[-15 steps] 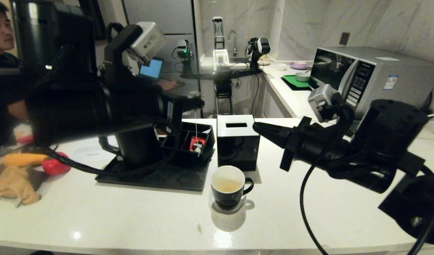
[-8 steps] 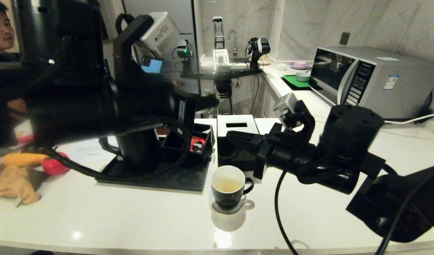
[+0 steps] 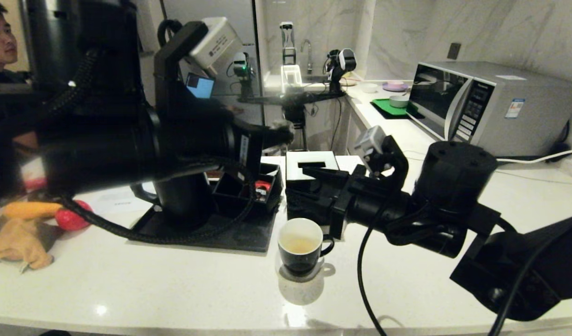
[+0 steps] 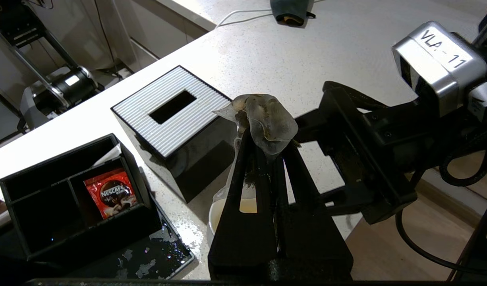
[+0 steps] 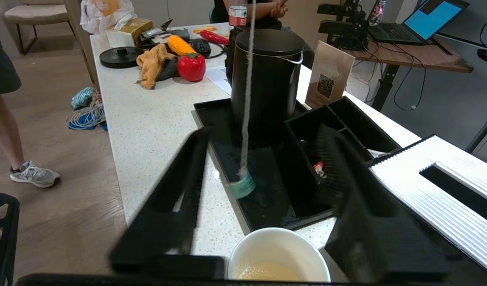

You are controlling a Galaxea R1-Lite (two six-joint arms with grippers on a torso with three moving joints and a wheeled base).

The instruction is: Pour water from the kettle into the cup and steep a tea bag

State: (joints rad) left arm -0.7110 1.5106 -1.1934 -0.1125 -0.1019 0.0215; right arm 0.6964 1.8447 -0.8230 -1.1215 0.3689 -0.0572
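While the left gripper point(image 4: 267, 153) is clenching the tea bag point(image 4: 267, 127) above the cup point(image 3: 301, 245), the right gripper point(image 5: 263, 174), also above the cup, is spreading around the hanging string point(image 5: 247, 87). Next, I think, it is needing to pinch that string.

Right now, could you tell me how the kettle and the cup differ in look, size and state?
The kettle is tall and matte black; the cup is far smaller and glossy black with a white inside. The kettle is closed by a flat lid, while the cup is open and holds a little pale yellowish water. The kettle stands on the black tray; the cup sits directly on the white counter. Both are upright with a side handle.
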